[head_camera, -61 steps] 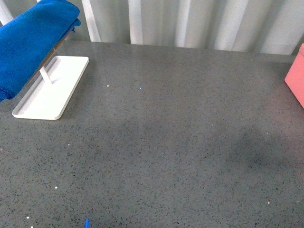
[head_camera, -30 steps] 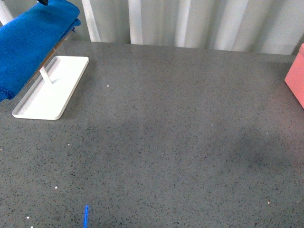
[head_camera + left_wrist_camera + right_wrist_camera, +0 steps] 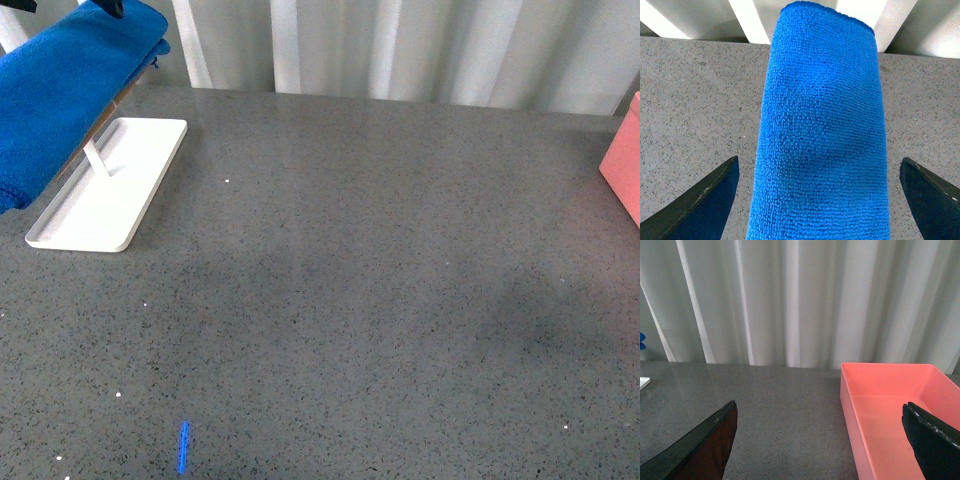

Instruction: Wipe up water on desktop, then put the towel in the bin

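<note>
Up close, a thin blue streak (image 3: pixel 183 447) is showing on the desktop (image 3: pixel 350 300). Further back at the left, a white tray (image 3: pixel 75 215) is lying flat, and the towel (image 3: pixel 60 90) is hanging folded over its rack. The left gripper (image 3: pixel 818 165) is straddling the towel, its fingers spread wide and clear of it. The right gripper (image 3: pixel 819 405) is gaping too, facing the bin (image 3: pixel 890 390) at the far right.

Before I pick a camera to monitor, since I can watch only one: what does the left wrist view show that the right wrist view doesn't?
Only left wrist: the towel close up, flanked by the open left gripper. Only right wrist: the bin, nothing seen inside, and the open right gripper. Both: the desktop and the pale curtain. The right view catches just a blue sliver at its edge.
</note>
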{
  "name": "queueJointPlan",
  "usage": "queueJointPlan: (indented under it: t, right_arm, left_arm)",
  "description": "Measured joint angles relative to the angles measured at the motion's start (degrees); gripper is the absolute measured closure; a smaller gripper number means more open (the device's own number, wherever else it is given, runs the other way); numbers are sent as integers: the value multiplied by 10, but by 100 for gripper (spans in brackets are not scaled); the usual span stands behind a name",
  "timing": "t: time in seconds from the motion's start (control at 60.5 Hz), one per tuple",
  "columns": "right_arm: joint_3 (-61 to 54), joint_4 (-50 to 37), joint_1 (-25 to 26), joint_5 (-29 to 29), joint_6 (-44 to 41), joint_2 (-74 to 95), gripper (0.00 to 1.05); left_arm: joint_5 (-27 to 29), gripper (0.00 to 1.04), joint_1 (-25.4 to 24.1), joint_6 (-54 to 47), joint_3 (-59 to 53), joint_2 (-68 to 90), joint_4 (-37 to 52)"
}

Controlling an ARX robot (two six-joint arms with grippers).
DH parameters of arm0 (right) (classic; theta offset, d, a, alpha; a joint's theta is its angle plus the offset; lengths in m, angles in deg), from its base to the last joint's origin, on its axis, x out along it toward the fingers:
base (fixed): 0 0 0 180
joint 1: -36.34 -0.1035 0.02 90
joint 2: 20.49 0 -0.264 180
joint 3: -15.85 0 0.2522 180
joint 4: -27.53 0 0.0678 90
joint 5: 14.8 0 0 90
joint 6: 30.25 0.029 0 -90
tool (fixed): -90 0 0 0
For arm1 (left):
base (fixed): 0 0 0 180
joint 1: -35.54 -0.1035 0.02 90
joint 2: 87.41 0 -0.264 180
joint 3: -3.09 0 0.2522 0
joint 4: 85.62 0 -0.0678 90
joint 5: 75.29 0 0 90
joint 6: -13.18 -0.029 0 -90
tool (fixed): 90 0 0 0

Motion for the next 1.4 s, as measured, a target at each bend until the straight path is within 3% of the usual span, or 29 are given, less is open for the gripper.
queueJointPlan:
  t: [0.297,0.677,0.892,1.206,1.404]
  right_arm:
    - [0,0,0,0,0,0,7]
    - [0,0,0,0,0,0,7]
    - [0,0,0,0,0,0,7]
    - [0,0,0,0,0,0,7]
    - [0,0,0,0,0,0,7]
  left_arm:
    - [10,8,-1,-42,-47,3,33]
    - [8,69,-7,-47,-49,4,35]
    - [3,98,-10,-47,-49,0,34]
    - [-31,99,-10,-47,-49,-52,23]
    - [-92,99,30,-41,-108,-172,66]
